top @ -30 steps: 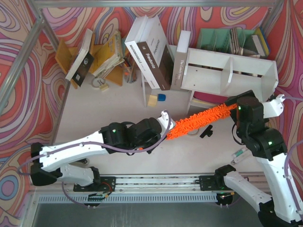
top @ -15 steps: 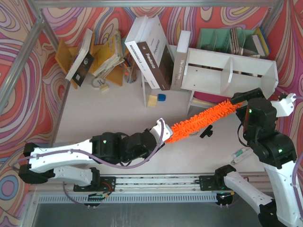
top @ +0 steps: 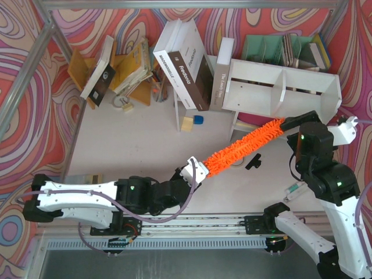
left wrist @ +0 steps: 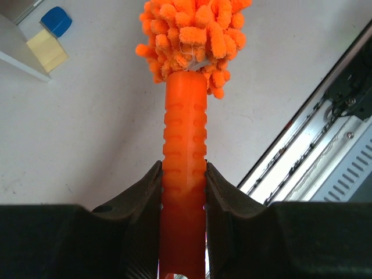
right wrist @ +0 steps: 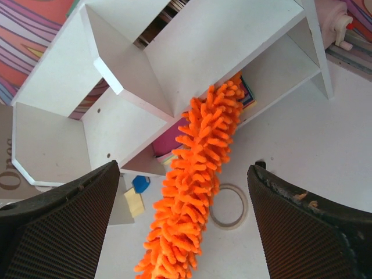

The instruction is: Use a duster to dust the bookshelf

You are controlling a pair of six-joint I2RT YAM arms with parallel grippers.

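The white bookshelf (top: 256, 72) sits at the far right of the table (top: 139, 133), with its two open compartments facing the arms. The orange duster (top: 244, 145) runs diagonally from near the middle of the table up to the shelf's near edge. Its fluffy tip is right at the lower board, under the right compartment; can't tell if it's actually touching.

The left gripper (left wrist: 183, 168) is clamped tight on the ribbed handle just below the fluff. The right gripper (right wrist: 183, 168) has its jaws wide apart on either side of the head, not squeezing anything.

My take on doing this bit well: the fluff needs to be up on the boards, not poking at the bottom edge. So lift the tip, angle it into a compartment and drag it along the boards with light pressure. The shelf looks like it could shift if shoved. I'd use the right gripper to steady the floppy end, or else get it out of the way.

Compared to a second ago, the left arm has barely shifted but its gripper has turned, so the duster lies steeper. The right wrist has slid a bit to the right, jaws just as wide.
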